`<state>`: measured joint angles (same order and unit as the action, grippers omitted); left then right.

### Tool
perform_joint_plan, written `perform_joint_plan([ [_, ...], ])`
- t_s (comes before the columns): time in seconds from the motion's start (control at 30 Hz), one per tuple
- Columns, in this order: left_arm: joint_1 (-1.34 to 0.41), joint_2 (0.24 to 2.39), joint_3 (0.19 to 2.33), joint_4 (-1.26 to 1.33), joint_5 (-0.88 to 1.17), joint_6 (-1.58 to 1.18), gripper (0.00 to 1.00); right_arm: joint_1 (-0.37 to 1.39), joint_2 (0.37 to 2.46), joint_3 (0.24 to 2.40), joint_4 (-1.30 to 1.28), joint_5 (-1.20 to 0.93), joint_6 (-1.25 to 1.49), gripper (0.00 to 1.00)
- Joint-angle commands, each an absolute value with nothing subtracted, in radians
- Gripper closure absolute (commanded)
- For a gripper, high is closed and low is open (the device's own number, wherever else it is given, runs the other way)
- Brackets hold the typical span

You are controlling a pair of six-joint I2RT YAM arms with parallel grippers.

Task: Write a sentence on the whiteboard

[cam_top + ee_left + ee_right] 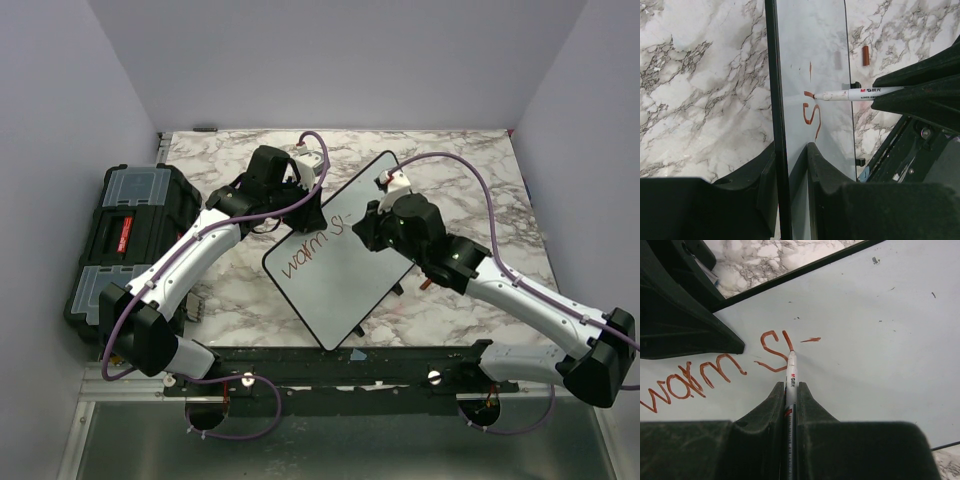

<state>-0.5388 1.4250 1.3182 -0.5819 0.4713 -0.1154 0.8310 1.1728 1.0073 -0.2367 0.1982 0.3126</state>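
Observation:
The whiteboard [340,262] lies tilted on the marble table. Red writing on it reads "warm s" plus a short stroke [312,246]; it also shows in the right wrist view [705,372] and, in part, in the left wrist view [811,114]. My right gripper [791,390] is shut on a white marker [791,375] whose red tip touches the board just right of the "s". The marker shows in the left wrist view [855,93] too. My left gripper [790,152] is shut on the whiteboard's black rim [774,80] at its far left edge [300,205].
A black toolbox with clear lid compartments [128,235] stands at the table's left edge. A small red marker cap [865,55] lies on the marble beyond the board. A black rail [330,365] runs along the near edge between the arm bases.

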Motion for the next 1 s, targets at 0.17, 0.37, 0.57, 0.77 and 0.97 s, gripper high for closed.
perform_joint_plan([
  [0.17,-0.583,1.449,1.305,-0.658,0.508,-0.057,1.00,0.827,1.232,1.081,-0.223,0.259,0.292,0.99],
  [0.37,-0.587,1.448,1.305,-0.660,0.507,-0.058,1.00,0.827,1.274,1.133,-0.218,0.287,0.285,0.99],
  [0.57,-0.586,1.448,1.305,-0.659,0.508,-0.057,1.00,0.827,1.265,1.119,-0.229,0.304,0.289,0.99],
  [0.77,-0.587,1.445,1.307,-0.660,0.506,-0.057,1.00,0.827,1.226,1.072,-0.245,0.304,0.307,0.99],
  [0.97,-0.587,1.444,1.307,-0.660,0.505,-0.056,1.00,0.827,1.183,1.025,-0.269,0.290,0.326,0.99],
])
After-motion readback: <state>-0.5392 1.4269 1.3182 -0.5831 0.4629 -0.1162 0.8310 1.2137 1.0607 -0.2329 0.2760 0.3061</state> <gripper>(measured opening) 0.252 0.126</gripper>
